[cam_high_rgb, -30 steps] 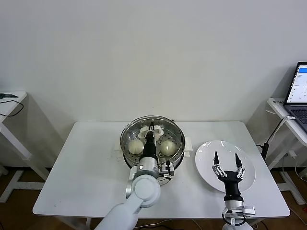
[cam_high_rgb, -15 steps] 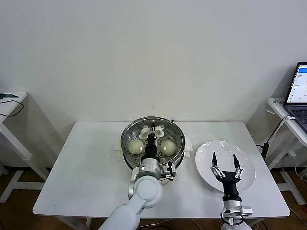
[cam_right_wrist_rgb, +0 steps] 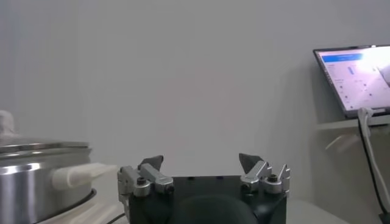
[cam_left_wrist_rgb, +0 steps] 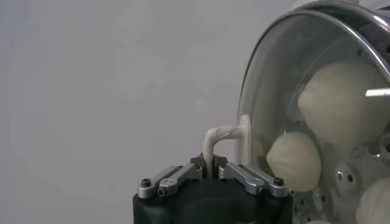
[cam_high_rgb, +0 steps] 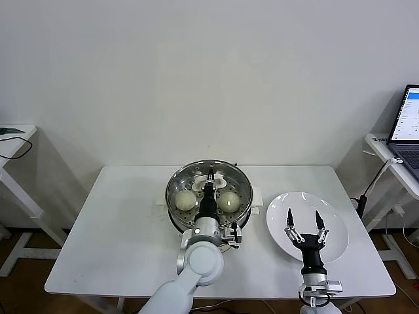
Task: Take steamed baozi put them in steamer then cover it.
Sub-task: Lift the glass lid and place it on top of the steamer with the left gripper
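The steamer stands mid-table, and the clear glass cover lies level over its mouth. My left gripper reaches over the steamer from the near side and is shut on the cover's white handle. Through the glass I see steamed baozi. The left wrist view shows the cover with off-white baozi behind the glass. My right gripper hovers open over the white plate, holding nothing. It also shows open in the right wrist view.
The steamer's white base sticks out toward the plate. A laptop sits on a side table at far right, with a cable hanging. Another small table stands at far left. The white table is bare on its left half.
The left gripper has carried the cover a little to the right and down, so it now sits centred over the steamer. The right gripper has drifted slightly left.
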`<move>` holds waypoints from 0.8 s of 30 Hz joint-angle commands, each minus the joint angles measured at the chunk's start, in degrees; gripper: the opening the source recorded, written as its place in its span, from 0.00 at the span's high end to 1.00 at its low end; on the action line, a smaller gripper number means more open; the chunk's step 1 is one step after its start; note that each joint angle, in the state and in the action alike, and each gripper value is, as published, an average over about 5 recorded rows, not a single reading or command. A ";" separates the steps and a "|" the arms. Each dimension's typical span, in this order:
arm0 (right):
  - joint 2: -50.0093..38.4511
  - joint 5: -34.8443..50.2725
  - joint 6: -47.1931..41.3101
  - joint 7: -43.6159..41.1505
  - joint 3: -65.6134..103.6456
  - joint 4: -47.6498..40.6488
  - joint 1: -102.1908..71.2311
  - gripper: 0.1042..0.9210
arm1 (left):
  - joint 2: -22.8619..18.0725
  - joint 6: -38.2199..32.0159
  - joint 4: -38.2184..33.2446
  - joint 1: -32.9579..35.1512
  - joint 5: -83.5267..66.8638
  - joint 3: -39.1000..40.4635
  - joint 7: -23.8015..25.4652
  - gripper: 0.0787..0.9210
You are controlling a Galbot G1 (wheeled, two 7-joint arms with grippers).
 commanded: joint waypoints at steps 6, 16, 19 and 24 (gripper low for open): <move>0.05 -0.07 0.10 -0.06 -0.08 -0.18 -0.03 0.12 | -0.27 -1.37 0.91 0.30 1.80 -0.45 -0.28 0.87; -0.01 -0.12 0.13 -0.06 -0.02 -0.23 -0.01 0.12 | -0.41 -2.93 0.85 0.76 2.13 -0.94 -1.13 0.87; -0.01 -0.16 0.20 -0.07 -0.06 -0.33 0.00 0.12 | -0.10 -3.09 0.15 0.93 2.08 -1.03 -1.38 0.87; -0.16 -0.09 0.35 -0.07 0.05 -0.38 -0.01 0.12 | 1.93 -2.82 -3.19 2.11 1.49 -0.95 -1.36 0.76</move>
